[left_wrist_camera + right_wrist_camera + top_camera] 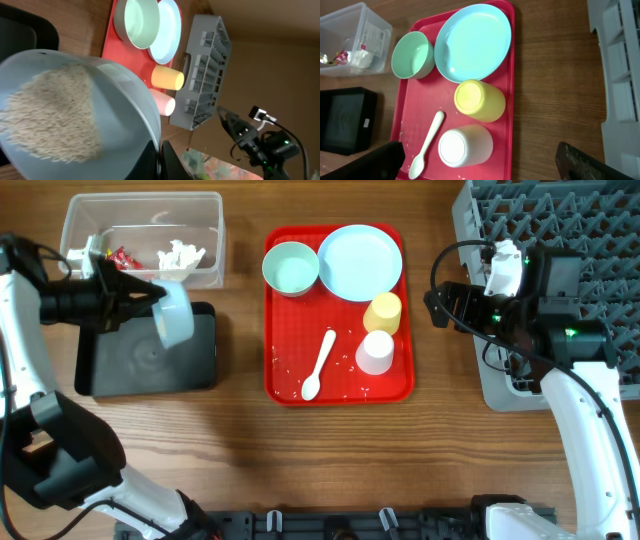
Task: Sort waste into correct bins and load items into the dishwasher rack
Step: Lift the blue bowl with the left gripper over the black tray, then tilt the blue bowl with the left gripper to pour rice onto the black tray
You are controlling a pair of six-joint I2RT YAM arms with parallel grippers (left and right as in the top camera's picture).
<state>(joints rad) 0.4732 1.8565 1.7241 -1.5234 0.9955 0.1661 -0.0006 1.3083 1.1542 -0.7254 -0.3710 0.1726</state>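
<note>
My left gripper is shut on the rim of a light blue bowl, which it holds tipped on its side above the black tray. In the left wrist view the fingers pinch the bowl wall, and white rice lies inside. The clear tub holds red and yellow wrappers and tissue. On the red tray are a second bowl, plate, yellow cup, white cup and spoon. My right gripper hangs open and empty over the bare wood between the tray and the dish rack.
The grey dishwasher rack fills the back right corner, partly under the right arm. A few loose rice grains lie on the red tray near the spoon. Bare wood table runs along the front.
</note>
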